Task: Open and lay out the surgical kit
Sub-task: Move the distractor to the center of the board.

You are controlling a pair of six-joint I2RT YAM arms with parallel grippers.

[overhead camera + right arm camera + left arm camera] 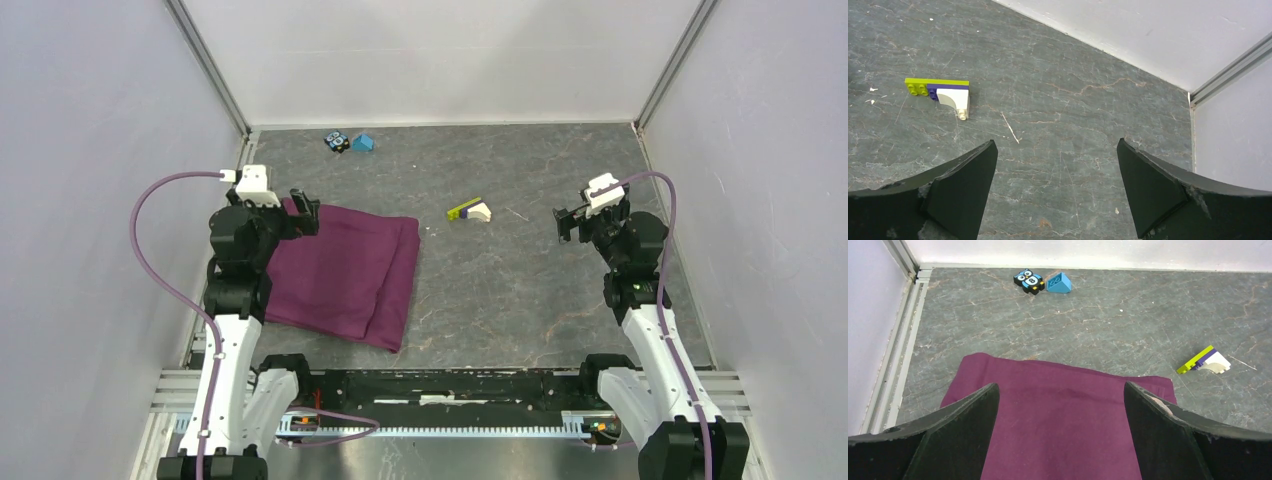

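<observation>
**Left arm.** In the overhead view we find it rising from its base at the lower left, with the elbow folded and the wrist at the upper left of the frame. The left gripper (303,212) points toward the centre over the far left corner of the cloth wrap (345,275). Its black, wedge-shaped fingers (963,425) stand spread to full width with nothing between them. They do not touch the fabric beneath.

**Surgical kit.** The wrap is a dark purple, matte, soft cloth folded into a roughly rectangular bundle, with layered edges showing along its right side. It lies closed at left centre on the table (520,290), a grey surface veined like stone. Its contents are hidden.

**Other items.** At the upper centre, near the back wall, a black block with a blue owl face (1028,280) sits just beside a blue wedge block (1058,283). A small yellow-green, purple and white block (943,91) lies right of the wrap and well apart from it.

**Right arm.** It rises from the lower right, wrist at right centre. The right gripper (566,224) points left over bare tabletop, jaws fully apart and empty.
</observation>
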